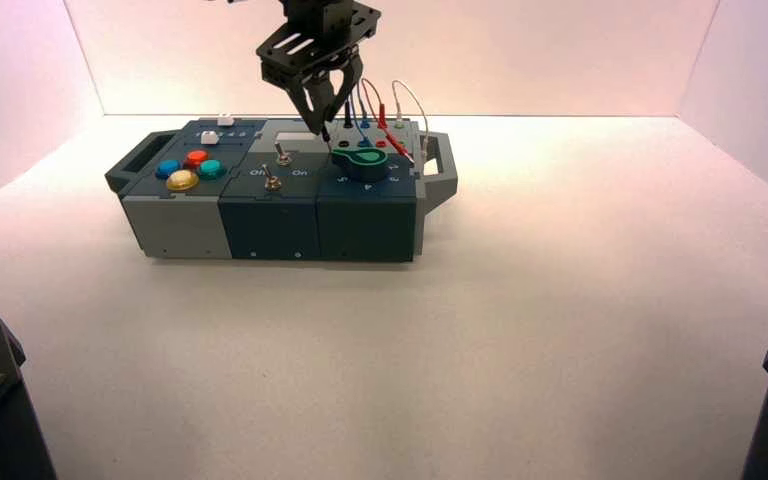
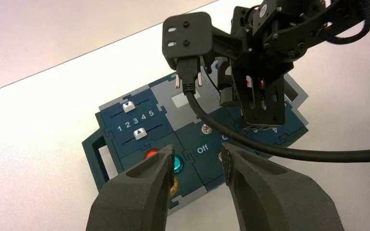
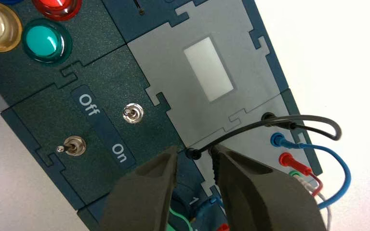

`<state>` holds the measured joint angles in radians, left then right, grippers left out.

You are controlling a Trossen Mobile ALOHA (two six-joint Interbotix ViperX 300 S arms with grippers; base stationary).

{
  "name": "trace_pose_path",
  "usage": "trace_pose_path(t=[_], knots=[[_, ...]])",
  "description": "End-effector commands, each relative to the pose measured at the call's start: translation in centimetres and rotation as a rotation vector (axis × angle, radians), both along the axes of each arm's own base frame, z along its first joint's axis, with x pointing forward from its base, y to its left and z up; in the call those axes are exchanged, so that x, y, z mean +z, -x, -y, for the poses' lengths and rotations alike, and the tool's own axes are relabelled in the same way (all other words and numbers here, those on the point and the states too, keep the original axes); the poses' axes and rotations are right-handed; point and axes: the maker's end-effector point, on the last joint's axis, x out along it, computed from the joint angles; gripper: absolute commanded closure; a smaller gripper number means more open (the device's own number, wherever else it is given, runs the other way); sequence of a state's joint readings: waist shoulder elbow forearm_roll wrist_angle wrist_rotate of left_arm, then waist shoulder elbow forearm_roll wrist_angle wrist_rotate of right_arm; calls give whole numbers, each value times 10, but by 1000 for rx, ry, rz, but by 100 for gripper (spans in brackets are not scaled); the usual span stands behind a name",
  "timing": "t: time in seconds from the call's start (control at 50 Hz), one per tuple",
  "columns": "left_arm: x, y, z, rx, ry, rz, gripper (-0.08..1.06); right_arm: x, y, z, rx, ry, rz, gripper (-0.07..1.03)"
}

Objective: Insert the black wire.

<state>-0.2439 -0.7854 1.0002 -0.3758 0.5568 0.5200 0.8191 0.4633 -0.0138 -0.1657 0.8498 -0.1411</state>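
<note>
Left claw (image 2: 198, 151): idle, fingers apart with nothing between them, to the near left, looking down on the box (image 1: 175, 228).
Coloured buttons (image 1: 182, 180): at the box's left, no part of this job.
Right claw (image 3: 194, 155): at work above the right half of the box, just left of the sockets; fingers parted by a wide gap, the plug between their tips, no firm grip to be seen.
Black wire, near end (image 3: 193, 153): its plug is out, pin bare, just left of the near black socket (image 1: 343, 144).
Black wire, far end (image 3: 280, 124): appears seated in the far black socket, at the left of the far row; the lead arches between the two ends.
Blue wire (image 3: 345, 179): right of the black one; leave alone.
Done: far plug in, by the look of it.
Left to do: close on the near plug, bring it right over the near black socket, stand it upright, press down.
Progress: roughly half, I'd judge.
</note>
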Motion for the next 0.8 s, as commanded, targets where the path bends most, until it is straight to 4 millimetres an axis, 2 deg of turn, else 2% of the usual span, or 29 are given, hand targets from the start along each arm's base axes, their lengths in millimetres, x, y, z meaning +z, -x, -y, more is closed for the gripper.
trace_pose_path(t=[0.02,0.18,0.28,0.58,0.8], knots=[[8,-5,0,4,6,24,44,20,-6,-8,10,-34,39,69],[8,-5,0,4,6,24,44,18,-5,-7,10,-31,36,93],[8,-5,0,4,6,22,44,22,-5,-7,10,-35,40,98],[8,-5,0,4,6,22,44,29,-6,-5,-28,-86,64,99],[8,-5,0,5,6,22,44,36,-11,13,-89,-180,115,99]])
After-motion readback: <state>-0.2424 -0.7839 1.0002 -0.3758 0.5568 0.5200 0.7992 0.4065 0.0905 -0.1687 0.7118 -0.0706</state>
